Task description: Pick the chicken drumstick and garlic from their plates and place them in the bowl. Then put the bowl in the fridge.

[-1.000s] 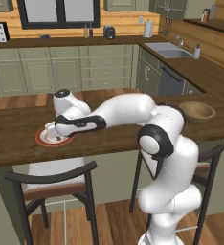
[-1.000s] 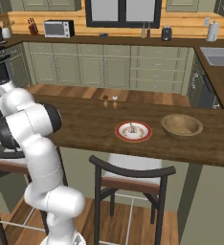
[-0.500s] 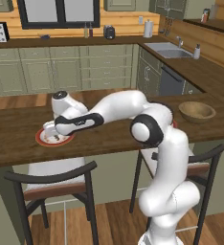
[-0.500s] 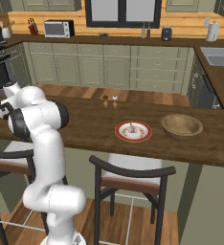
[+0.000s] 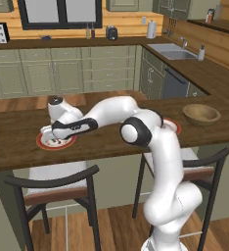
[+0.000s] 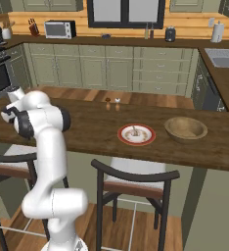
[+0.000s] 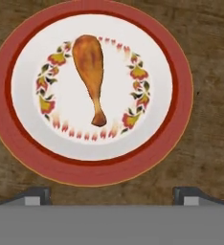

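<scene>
The chicken drumstick [image 7: 91, 72] lies orange-brown in the middle of a red-rimmed plate [image 7: 18, 143] on the wooden counter. My gripper [image 7: 111, 196] hangs straight above this plate, open, with the fingertips [image 7: 37, 195] wide apart and nothing between them. From the left base, the gripper [image 5: 50, 136] hovers just over that plate [image 5: 44, 142]. The garlic [image 6: 134, 131], a small whitish lump, sits on the second plate [image 6: 122, 135], further right along the counter. Right of it stands the wooden bowl [image 6: 186, 129], also seen as the bowl [image 5: 201, 113]. The fridge is out of view.
Two dark stools [image 5: 53, 184] [image 6: 131, 176] stand at the counter's near edge. Small shakers [image 6: 112, 101] sit at the far edge of the counter. Cabinets, a sink [image 5: 177, 51] and a microwave [image 6: 60, 29] line the back wall.
The arm's elbow and shoulder have swung leftwards in the left base view. The hand stays over the drumstick plate with its jaws wide open.
</scene>
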